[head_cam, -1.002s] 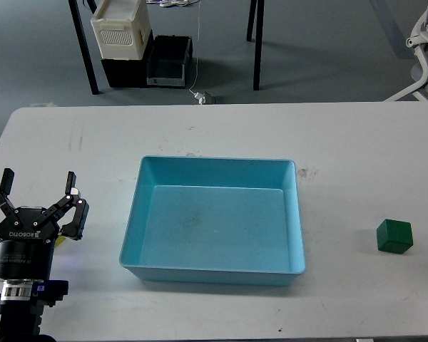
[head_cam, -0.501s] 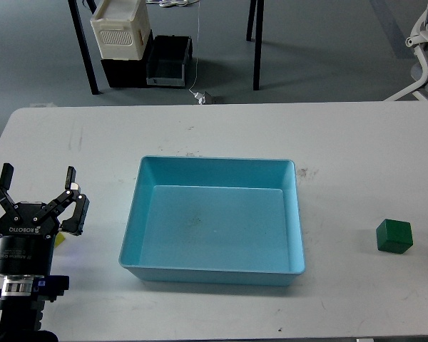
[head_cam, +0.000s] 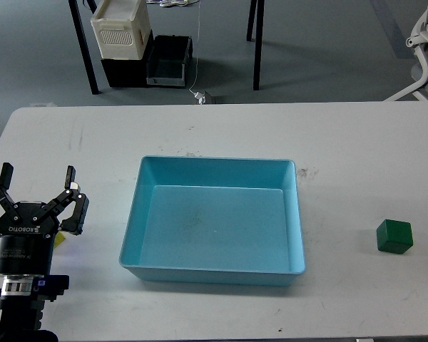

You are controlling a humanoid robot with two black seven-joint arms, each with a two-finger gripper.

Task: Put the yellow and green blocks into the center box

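A light blue open box [head_cam: 297, 214] sits empty in the middle of the white table. A dark green block [head_cam: 394, 236] lies on the table to the right of the box, apart from it. My left gripper [head_cam: 38, 177] is at the table's left side, left of the box, with its two fingers spread open and nothing between them. A small sliver of yellow, the yellow block [head_cam: 59, 240], shows beside and under the gripper's body; most of it is hidden. My right gripper is out of view.
The white table [head_cam: 214, 132] ends at its far edge, with grey floor behind it. Beyond stand black table legs, a white crate on black bins [head_cam: 121, 32], and a white chair [head_cam: 424, 43] at the far right.
My left gripper has shifted very slightly away from me and stayed open. The blocks and the box have not moved.
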